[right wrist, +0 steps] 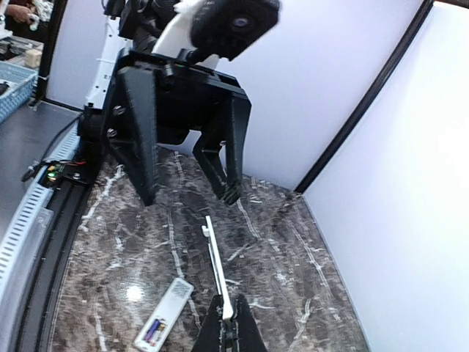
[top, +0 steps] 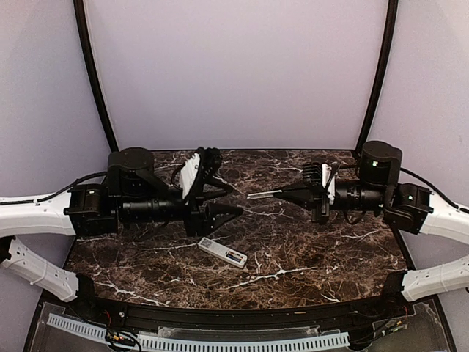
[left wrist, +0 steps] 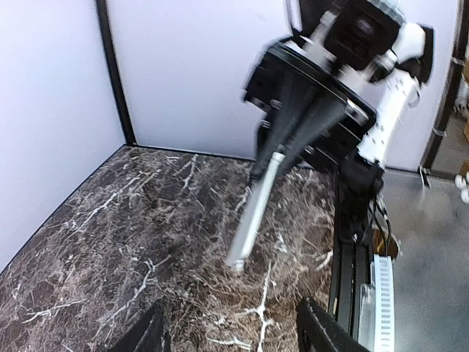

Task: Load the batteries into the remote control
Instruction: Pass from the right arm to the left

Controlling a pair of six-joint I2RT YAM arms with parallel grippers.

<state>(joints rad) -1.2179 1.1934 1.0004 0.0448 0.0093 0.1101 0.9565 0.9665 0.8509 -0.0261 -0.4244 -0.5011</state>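
Note:
The white remote control (top: 222, 252) lies on the marble table with its back up, below and between the two arms. Its open recess holds the batteries (right wrist: 155, 330), small dark bluish cylinders lying side by side. My right gripper (top: 287, 193) is shut on one end of a thin white cover strip (right wrist: 217, 260), which it holds edge-on above the table and points at the left arm. Facing the strip's free end with a small gap, my left gripper (top: 238, 202) is open and empty. In the left wrist view the strip (left wrist: 256, 209) hangs ahead of the open fingers (left wrist: 315, 326).
The dark marble table (top: 330, 257) is walled by pale panels at the back and sides. A black rail and a white slotted cable duct (top: 198, 341) run along the near edge.

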